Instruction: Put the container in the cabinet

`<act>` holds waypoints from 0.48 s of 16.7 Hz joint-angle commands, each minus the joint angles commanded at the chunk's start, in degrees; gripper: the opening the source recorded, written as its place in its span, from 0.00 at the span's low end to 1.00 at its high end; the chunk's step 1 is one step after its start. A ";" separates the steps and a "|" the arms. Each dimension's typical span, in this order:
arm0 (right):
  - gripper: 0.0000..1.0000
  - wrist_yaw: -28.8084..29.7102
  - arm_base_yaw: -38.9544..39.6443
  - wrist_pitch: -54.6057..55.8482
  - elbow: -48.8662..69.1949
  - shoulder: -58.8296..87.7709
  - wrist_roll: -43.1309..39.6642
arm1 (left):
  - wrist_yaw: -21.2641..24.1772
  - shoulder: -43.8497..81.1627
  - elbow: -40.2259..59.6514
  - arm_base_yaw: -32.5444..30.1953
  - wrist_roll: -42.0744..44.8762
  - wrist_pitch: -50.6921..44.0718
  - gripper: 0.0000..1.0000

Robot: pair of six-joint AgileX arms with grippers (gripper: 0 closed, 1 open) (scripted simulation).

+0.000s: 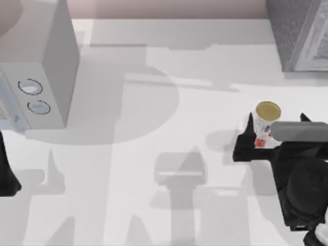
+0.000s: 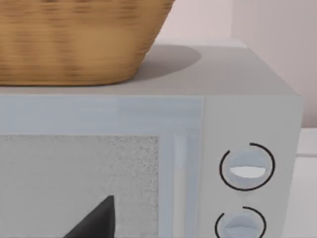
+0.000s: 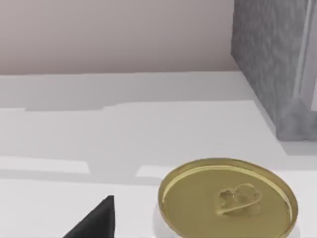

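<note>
One small can point(image 1: 266, 123) stands upright on the white surface point(image 1: 154, 102) at about three o'clock in the top view, a white cylinder with red markings and a round, matt gold lid carrying a pull tab point(image 3: 238, 197). The right end effector point(image 1: 274, 134) sits at the can: one dark pointed finger point(image 1: 250, 125) lies on the can's left side and another tip point(image 1: 305, 118) shows on its right, with a grey cylindrical part of the arm crossing over. The fingers seem to bracket the can, though whether they press on it I cannot tell.

At two o'clock, well apart from the can, stands the cabinet point(image 1: 289, 31), a boxy unit of dark grey speckled material with a paler panelled front point(image 3: 309, 54). At ten o'clock sits a smooth pale grey microwave point(image 1: 51, 66) with two round knobs point(image 2: 246, 167) and a woven wicker basket point(image 2: 74, 39) on top. The left arm is parked at nine o'clock by the microwave; a dark fingertip point(image 2: 96, 220) shows before its door.
</note>
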 joint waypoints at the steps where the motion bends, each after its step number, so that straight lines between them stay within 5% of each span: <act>1: 1.00 1.09 0.98 2.62 0.38 3.59 0.11 | 0.00 0.00 0.00 0.00 0.00 0.00 1.00; 8: 1.00 4.34 3.85 10.54 1.53 14.45 0.35 | 0.00 0.00 0.00 0.00 0.00 0.00 1.00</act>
